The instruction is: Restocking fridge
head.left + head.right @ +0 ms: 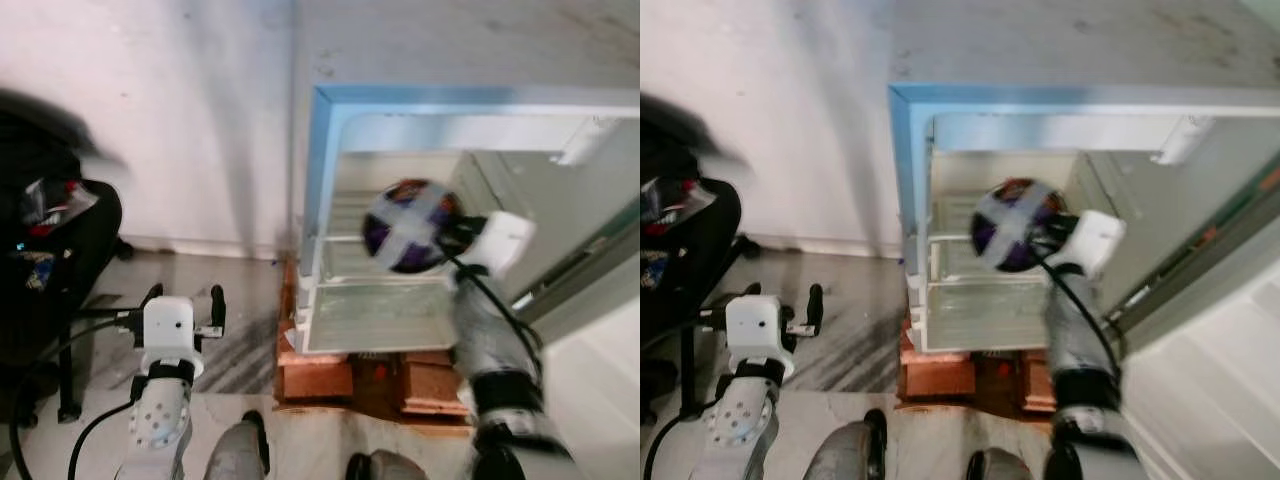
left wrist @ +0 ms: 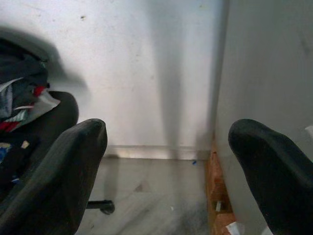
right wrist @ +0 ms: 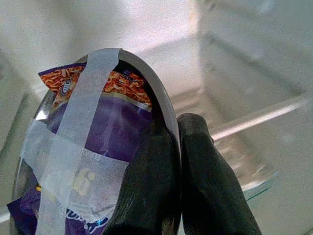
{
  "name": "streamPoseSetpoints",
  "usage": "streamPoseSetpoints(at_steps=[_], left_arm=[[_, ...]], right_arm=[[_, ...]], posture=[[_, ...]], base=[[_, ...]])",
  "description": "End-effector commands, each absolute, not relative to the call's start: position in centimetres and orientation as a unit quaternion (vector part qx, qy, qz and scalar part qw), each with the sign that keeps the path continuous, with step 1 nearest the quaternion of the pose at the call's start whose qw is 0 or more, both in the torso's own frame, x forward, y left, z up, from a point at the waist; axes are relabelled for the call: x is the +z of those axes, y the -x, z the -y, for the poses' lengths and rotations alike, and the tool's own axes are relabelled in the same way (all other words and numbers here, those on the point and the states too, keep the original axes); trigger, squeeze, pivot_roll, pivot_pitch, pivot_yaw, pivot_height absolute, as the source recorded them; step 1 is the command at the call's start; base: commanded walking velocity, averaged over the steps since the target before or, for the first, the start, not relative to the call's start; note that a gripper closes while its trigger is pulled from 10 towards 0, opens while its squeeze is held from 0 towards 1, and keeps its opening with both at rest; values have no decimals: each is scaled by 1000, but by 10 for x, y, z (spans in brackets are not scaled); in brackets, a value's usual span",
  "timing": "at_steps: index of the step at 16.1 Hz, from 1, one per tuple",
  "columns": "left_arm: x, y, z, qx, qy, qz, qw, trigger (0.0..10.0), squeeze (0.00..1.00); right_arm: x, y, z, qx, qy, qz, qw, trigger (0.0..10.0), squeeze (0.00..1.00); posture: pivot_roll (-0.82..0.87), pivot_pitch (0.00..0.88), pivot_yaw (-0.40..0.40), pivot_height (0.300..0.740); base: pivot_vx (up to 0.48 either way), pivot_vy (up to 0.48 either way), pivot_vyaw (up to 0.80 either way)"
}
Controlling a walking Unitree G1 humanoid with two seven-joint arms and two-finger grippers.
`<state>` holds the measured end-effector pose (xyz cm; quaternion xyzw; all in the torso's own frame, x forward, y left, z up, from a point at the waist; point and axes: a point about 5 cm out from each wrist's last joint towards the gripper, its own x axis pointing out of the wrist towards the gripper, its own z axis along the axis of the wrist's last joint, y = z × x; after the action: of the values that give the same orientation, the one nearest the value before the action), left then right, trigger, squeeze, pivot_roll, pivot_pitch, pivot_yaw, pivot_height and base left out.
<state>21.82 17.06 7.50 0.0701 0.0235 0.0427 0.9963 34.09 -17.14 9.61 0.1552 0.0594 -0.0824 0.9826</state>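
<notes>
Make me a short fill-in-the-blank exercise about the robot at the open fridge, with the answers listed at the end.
1. The round metal bowl holding a purple packet under crossed white tape is pinched at its rim by the robot's ____ gripper.
2. The open white fridge stands on a base of reddish ____.
3. The left gripper holds nothing, and its fingers are ____.
4. Left of the robot, a black chair stands on the ____.

Answers: right; bricks; open; floor

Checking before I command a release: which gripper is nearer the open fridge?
Right. The right gripper is shut on the taped bowl at the fridge opening. The left gripper hangs open, high above the floor, left of the fridge.
</notes>
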Motion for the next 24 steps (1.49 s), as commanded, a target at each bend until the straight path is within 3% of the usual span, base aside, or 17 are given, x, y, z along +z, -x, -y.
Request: streamPoseSetpoints(at_steps=[1, 6, 11, 13, 14, 15, 16, 17, 20, 24], left_arm=[[75, -214, -170, 43, -73, -29, 996, 10000, 0], [81, -189, -176, 49, -87, -43, 994, 10000, 0], [85, -181, -178, 63, -89, -51, 993, 10000, 0], [84, -176, -179, 71, -87, -59, 992, 10000, 0], [84, -175, -179, 71, -87, -60, 992, 10000, 0], [84, -175, -179, 71, -87, -61, 992, 10000, 0], [84, -174, -179, 71, -87, -63, 992, 10000, 0], [84, -174, -179, 71, -87, -63, 992, 10000, 0], [83, -176, -180, 86, -82, -71, 990, 10000, 0], [83, -179, -178, 85, -78, -67, 991, 10000, 0]], right_arm=[[100, -346, 166, -76, -163, -52, 982, 10000, 0], [107, -376, 128, -60, -250, -104, 961, 10000, 0], [126, -391, 127, -118, -313, -116, 935, 10000, 0], [131, -394, 128, -145, -391, -118, 901, 10000, 0], [132, -394, 127, -149, -411, -117, 892, 10000, 788], [133, -395, 127, -151, -423, -116, 886, 10000, 788], [136, -396, 125, -147, -447, -109, 876, 10000, 1000], [136, -396, 125, -147, -447, -109, 876, 10000, 1000], [151, -403, 124, -125, -570, -59, 810, 10000, 1000], [157, -405, 136, -118, -610, -28, 783, 10000, 1000]], posture=[[227, 213, -83, 740], [304, 299, -110, 740], [350, 323, -129, 740], [360, 330, -133, 740], [365, 332, -134, 740], [365, 332, -134, 740], [368, 331, -134, 740], [368, 331, -134, 740], [356, 322, -134, 740], [349, 311, -140, 740]], base=[[0, 0, 0], [0, 0, 0], [0, 0, 0], [0, 0, 0], [0, 0, 0], [0, 0, 0], [0, 0, 0], [0, 0, 0], [0, 0, 0], [0, 0, 0]])
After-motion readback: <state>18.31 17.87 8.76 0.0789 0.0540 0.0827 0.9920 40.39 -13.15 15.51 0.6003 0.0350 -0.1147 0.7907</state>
